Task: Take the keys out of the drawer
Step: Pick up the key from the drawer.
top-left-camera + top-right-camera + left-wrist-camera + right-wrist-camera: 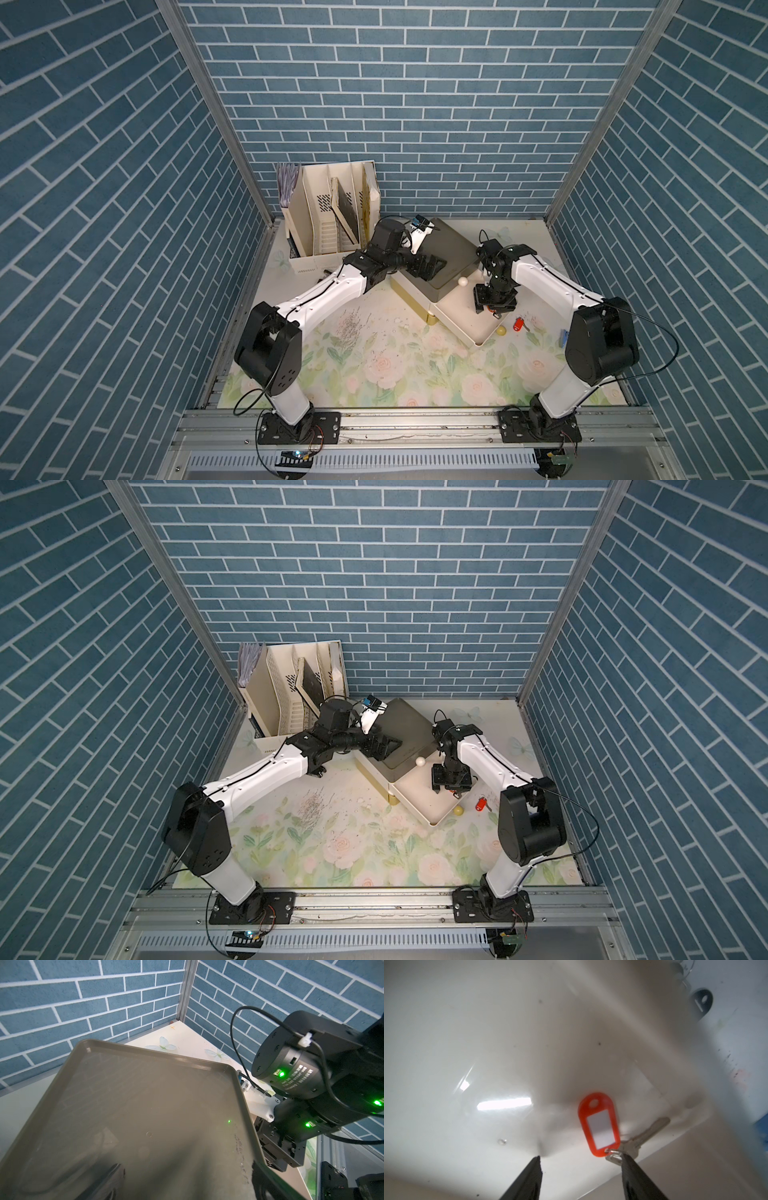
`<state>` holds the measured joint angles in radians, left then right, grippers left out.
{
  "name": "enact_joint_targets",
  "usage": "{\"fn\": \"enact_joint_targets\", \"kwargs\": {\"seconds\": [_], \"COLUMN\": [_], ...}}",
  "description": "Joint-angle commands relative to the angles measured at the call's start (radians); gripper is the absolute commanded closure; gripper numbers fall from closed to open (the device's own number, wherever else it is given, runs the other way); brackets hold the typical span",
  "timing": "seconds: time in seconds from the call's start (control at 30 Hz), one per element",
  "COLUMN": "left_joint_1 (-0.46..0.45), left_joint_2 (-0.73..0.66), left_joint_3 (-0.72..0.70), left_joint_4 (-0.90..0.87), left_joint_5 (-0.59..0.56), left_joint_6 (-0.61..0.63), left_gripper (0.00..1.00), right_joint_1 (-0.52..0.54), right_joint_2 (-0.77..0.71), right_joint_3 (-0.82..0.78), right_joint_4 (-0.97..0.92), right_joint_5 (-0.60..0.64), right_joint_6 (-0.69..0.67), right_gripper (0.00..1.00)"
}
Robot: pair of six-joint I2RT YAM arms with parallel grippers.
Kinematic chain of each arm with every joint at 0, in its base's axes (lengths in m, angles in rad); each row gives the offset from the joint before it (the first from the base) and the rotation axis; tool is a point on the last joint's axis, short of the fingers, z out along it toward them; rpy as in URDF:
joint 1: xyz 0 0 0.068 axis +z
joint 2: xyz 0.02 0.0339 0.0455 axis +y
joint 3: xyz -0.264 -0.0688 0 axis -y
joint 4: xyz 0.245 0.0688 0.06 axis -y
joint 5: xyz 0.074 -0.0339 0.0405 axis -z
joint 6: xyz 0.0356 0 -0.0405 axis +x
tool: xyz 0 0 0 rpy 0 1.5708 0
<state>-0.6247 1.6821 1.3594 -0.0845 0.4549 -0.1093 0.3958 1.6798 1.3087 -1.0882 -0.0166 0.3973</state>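
Cream plastic drawer cabinet point(413, 298): left pincer point(436, 272) rests on its top, jaws spread. White drawer point(457, 307) open beneath right pincer point(580, 1155), released, holding nothing. Red-tagged silver key point(599, 1124) on drawer floor just ahead, ring touching one fingertip.

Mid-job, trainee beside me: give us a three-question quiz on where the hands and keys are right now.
1. True or false: the right hand has its jaws apart, and the red-tagged key lies beside one fingertip.
2. The left hand is positioned over: A) the file rack; B) the drawer unit's olive top; C) the aluminium rail.
3. Fill in: in a top view, the blue tag lies ____ the open drawer, on the floral mat.
Key: 1 true; 2 B; 3 outside.
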Motion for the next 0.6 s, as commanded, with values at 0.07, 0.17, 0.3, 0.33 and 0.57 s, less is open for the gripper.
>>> {"fn": "enact_joint_targets", "kwargs": {"seconds": [0.07,0.17,0.3,0.33,0.57], "left_joint_1": [0.006,0.006,0.006,0.006,0.008], "left_joint_2": [0.053,0.055,0.054,0.055,0.054], "left_joint_3": [-0.037,-0.036,-0.040,-0.039,-0.046], "left_joint_4": [-0.093,-0.093,-0.089,-0.088,-0.089], "left_joint_5": [0.047,0.047,0.046,0.044,0.036], "left_joint_6": [-0.061,-0.063,-0.066,-0.066,-0.064], "left_gripper": [0.00,0.00,0.00,0.00,0.00], "right_joint_1": [-0.014,-0.020,-0.023,-0.023,-0.012], "right_joint_2": [0.008,0.014,0.021,0.020,0.029], "right_joint_3": [-0.001,0.004,-0.010,-0.019,-0.026], "right_joint_4": [-0.059,-0.057,-0.037,-0.020,0.066], "right_joint_5": [0.038,0.035,0.011,-0.015,-0.161], "right_joint_6": [-0.046,-0.056,-0.063,-0.064,-0.054], "right_gripper": [0.41,0.47,0.49,0.50,0.53]}}
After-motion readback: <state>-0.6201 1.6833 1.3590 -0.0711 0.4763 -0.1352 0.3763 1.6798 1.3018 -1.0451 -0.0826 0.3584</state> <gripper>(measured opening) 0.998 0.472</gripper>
